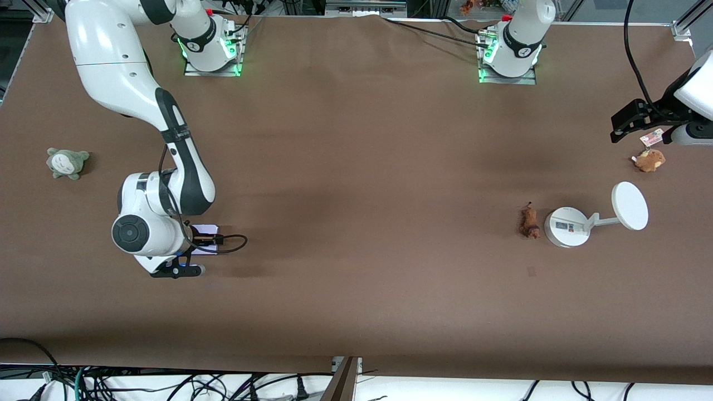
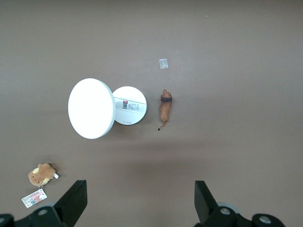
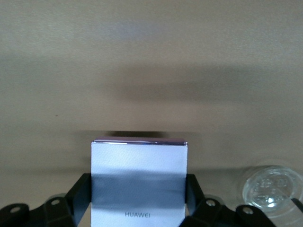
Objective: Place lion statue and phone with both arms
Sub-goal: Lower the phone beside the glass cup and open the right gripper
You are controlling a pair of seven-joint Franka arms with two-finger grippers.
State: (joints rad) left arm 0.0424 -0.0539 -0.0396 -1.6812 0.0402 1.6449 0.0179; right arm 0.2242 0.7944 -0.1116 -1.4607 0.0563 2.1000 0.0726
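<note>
- Toward the right arm's end of the surface [image 1: 356,167], we log the right claw [image 3: 138,208] clamped on the phone [image 3: 138,179].
- Over the left arm's edge: left claw [image 2: 137,203] spread wide, empty; lion statue [image 1: 528,221] beside a white stand [image 1: 568,226].

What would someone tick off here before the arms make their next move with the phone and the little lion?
1. Phone sits between the right pincer's fingers: ok.
2. Right pincer actually clamped on it: ok.
3. Left pincer open, ready for the lion: ok.
4. Lion statue lying free on the table, beside the white stand but apart from it: ok.
5. Left pincer over the lion: not ok; it hangs nearer the tan plush.
6. Phone lifted off the table: cannot tell.
</note>
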